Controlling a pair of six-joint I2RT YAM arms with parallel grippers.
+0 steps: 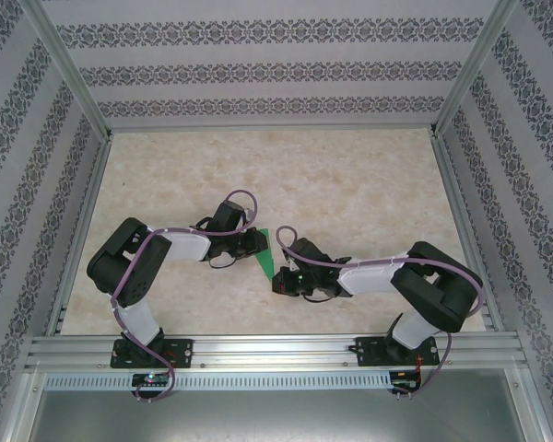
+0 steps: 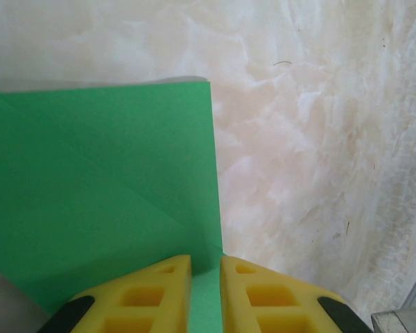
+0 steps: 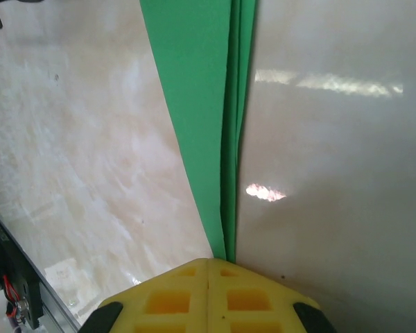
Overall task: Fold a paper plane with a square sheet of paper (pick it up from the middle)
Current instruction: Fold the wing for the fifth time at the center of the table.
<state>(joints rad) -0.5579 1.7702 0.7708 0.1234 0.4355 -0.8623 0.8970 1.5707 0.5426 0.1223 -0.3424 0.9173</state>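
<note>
The paper plane (image 1: 265,256) is bright green paper folded into a narrow pointed shape, and it lies between the two grippers near the table's front middle. In the right wrist view it runs away edge-on as several stacked layers (image 3: 208,104), and my right gripper (image 3: 209,262) is shut on its near end. The left wrist view shows its flat face with diagonal creases (image 2: 111,194). My left gripper (image 2: 206,262) is over its lower right corner, fingers a narrow gap apart with green showing between them. From above, the left gripper (image 1: 256,243) and right gripper (image 1: 282,269) flank the paper.
The beige marbled tabletop (image 1: 350,184) stretches behind the arms. Aluminium frame rails (image 1: 258,348) run along the front edge, and patterned walls enclose the other three sides.
</note>
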